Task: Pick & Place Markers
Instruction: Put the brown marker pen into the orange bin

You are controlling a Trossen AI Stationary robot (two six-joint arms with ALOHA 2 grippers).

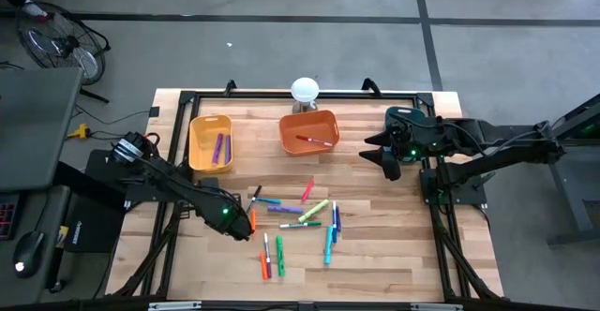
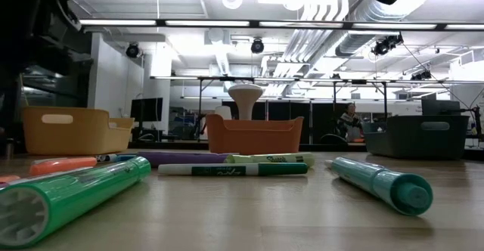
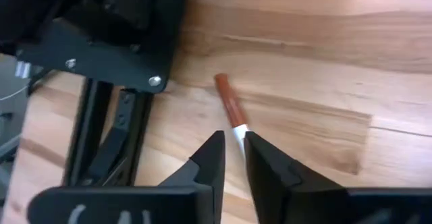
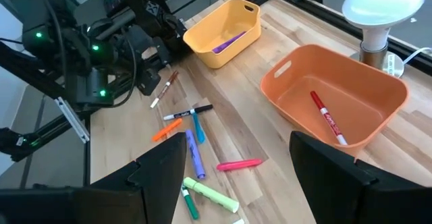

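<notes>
Brown marker (image 3: 229, 101) lies on your wooden counter (image 3: 324, 82), its white end between the left gripper (image 3: 233, 158) fingers, which look narrow, maybe touching it. Your right gripper (image 4: 236, 177) waits wide near the orange bin (image 4: 364, 82).

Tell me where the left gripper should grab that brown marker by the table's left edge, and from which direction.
Grip the brown marker mid-barrel, coming straight down from above. It lies flat on the wooden table, so only its long sides are free. The left gripper already sits over its white end with fingers narrowly parted either side; shifting toward the brown body would probably balance better.
</notes>
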